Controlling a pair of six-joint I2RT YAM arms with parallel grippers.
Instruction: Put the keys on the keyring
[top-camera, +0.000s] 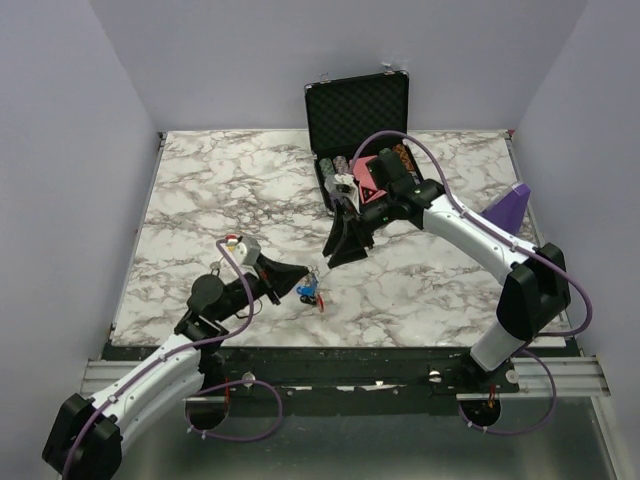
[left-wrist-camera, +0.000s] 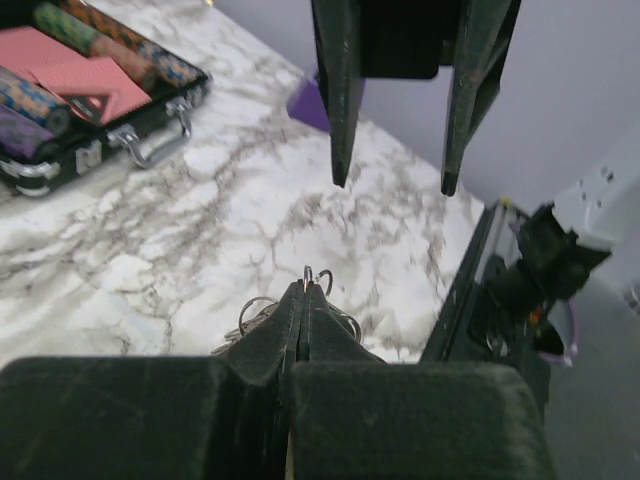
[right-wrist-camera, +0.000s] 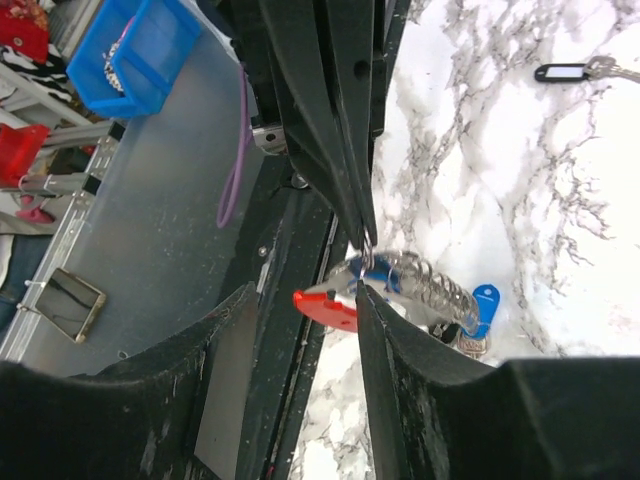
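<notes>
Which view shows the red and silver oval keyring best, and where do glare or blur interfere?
Right wrist: the red and silver oval keyring is close but smeared by motion blur, and glare whitens its silver part. Left wrist: the black left gripper fills the foreground, dark and blurred, hiding most of the ring. Top external: even light and soft shadows, but the keyring is tiny.

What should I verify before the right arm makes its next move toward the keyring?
1. Left gripper shut on the keyring: ok.
2. Right gripper jaws open: ok.
3. Right gripper carrying a key: not ok, it is empty.
4. Loose dark-tagged key lying free on the marble table: ok.
5. Keyring gate open: cannot tell.
</notes>
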